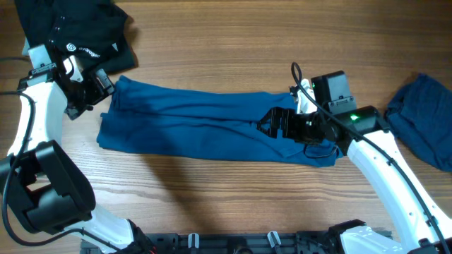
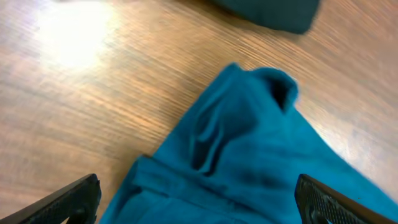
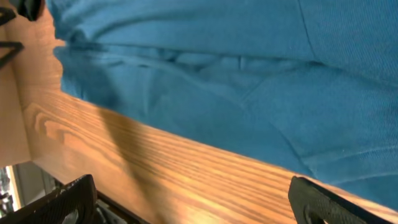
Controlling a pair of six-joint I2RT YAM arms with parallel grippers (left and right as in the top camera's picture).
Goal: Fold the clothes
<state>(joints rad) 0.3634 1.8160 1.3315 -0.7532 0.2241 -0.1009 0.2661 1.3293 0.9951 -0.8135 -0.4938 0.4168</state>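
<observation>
The blue shirt [image 1: 191,120] lies mid-table [image 1: 233,42], folded into a long band with its long axis running left to right. The left gripper [image 1: 90,90] is at its left end, jaws wide apart and empty. The right gripper [image 1: 277,124] is over the right end, jaws also apart, holding nothing. A darker blue garment [image 1: 427,120] lies at the far right, well apart.

The overhead camera looks straight down on the whole wooden surface [image 1: 212,190]. Each wrist camera sits close above the blue T-shirt [image 1: 205,127] that the overhead view shows whole, looking past the left claw [image 2: 199,205] at one end and the right claw [image 3: 196,202] towards the other.
</observation>
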